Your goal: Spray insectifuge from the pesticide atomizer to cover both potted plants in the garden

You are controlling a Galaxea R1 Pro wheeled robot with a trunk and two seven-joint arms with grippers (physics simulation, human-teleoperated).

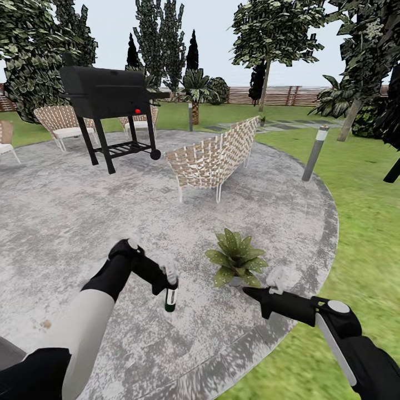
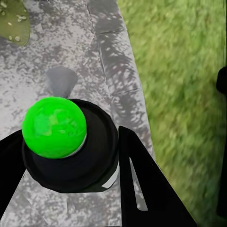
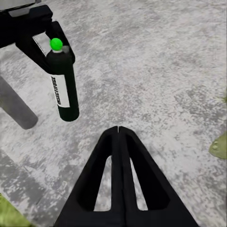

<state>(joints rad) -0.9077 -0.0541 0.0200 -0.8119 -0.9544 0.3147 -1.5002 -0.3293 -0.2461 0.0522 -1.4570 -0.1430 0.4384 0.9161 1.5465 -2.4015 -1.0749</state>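
The pesticide atomizer hangs upright over the round grey patio, black at the top and dark green at the bottom. My left gripper is shut on its upper part. In the left wrist view its bright green tip sits between my black fingers. One potted plant, a low rosette of speckled green leaves, stands just right of the atomizer. My right gripper is shut and empty, low beside the plant's near side. The right wrist view shows the atomizer ahead of the closed fingertips. The other potted plant is far off, by the far end of the woven bench.
Behind the plant is a woven bench. A black grill and woven chairs stand at the back left. At the patio's right rim there is a grey bollard light. Lawn lies to the right, with a brown fence far off.
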